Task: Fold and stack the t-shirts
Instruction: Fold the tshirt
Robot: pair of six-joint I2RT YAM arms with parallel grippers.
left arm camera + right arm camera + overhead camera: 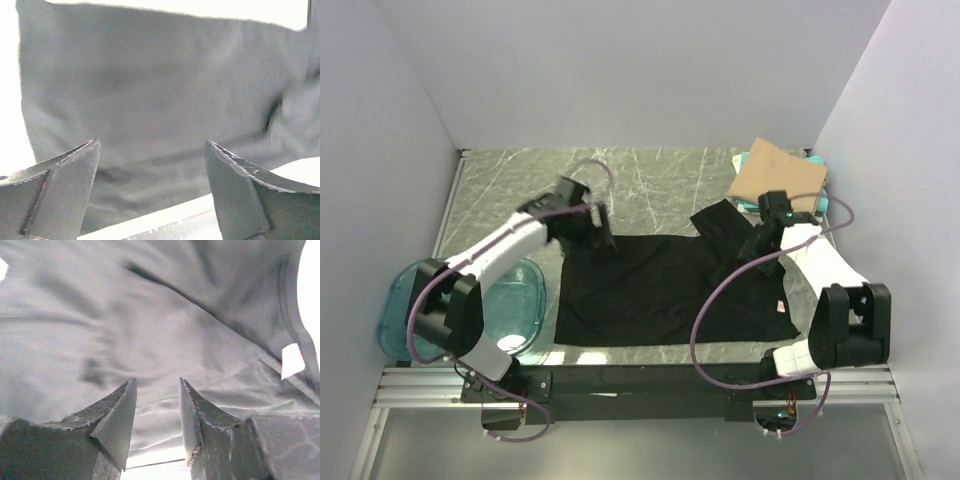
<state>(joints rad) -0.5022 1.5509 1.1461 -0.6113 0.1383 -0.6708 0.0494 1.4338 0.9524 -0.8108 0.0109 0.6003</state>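
Observation:
A black t-shirt [660,285] lies spread on the marble table, one sleeve folded up at the back right. My left gripper [603,232] hovers at its back left corner. In the left wrist view this gripper [151,142] is wide open, with the black cloth [160,90] ahead and nothing between its fingers. Over the shirt's right shoulder area my right gripper [760,245] also stands open. The right wrist view shows its jaws [157,381] part-way apart above wrinkled black cloth [150,315], gripping nothing. A folded tan t-shirt [780,172] rests on a teal one [745,200] at the back right.
A translucent blue tub [460,310] stands at the near left beside the left arm's base. White walls close in the table on three sides. A small white tag [782,305] shows on the black shirt's right edge.

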